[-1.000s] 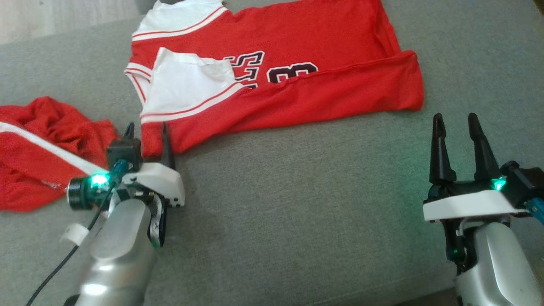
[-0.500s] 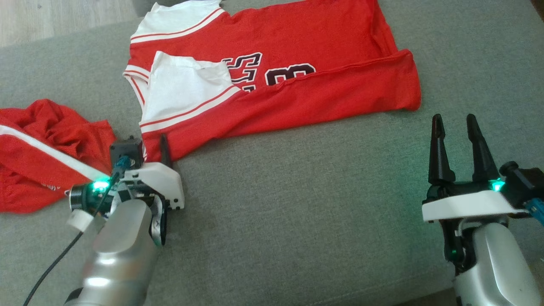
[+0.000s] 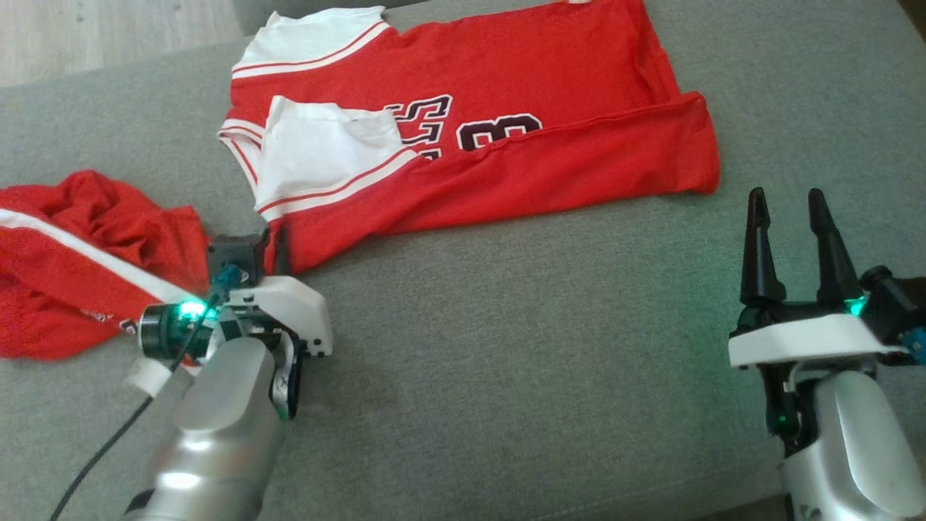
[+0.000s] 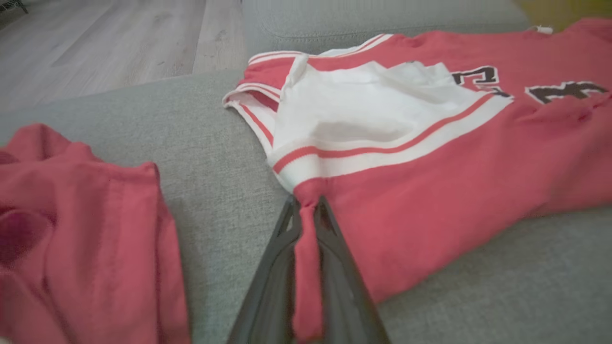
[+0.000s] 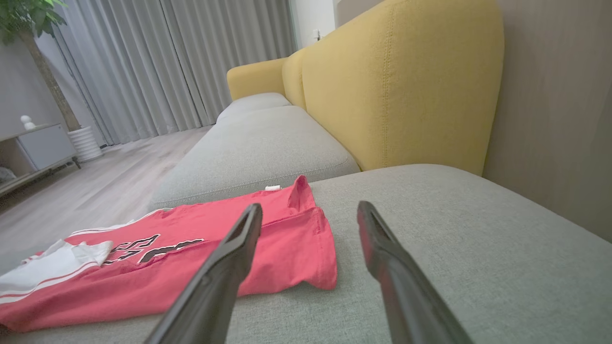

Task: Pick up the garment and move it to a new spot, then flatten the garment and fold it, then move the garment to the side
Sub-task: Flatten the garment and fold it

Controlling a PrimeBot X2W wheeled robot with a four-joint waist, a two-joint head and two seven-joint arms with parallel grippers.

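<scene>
The garment (image 3: 506,130) lies spread across the far middle of the seat cushion (image 3: 506,362). To its left on the same cushion, apart from it, sits a crumpled second cloth (image 3: 79,253). The left gripper (image 4: 306,205) stands between the two, with the garment's near left corner pinched between its fingers. The right gripper (image 3: 788,199) is at the near right, parted, clear of the garment's right end. A backrest (image 5: 401,81) rises along the right, and floor (image 3: 108,29) lies far left.

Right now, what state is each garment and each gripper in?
Jersey: flat on the cushion, near side folded over.
Left gripper: shut on the jersey's corner.
Right gripper: open, empty, clear of the jersey.
Second red garment: crumpled, untouched, at the left.
</scene>
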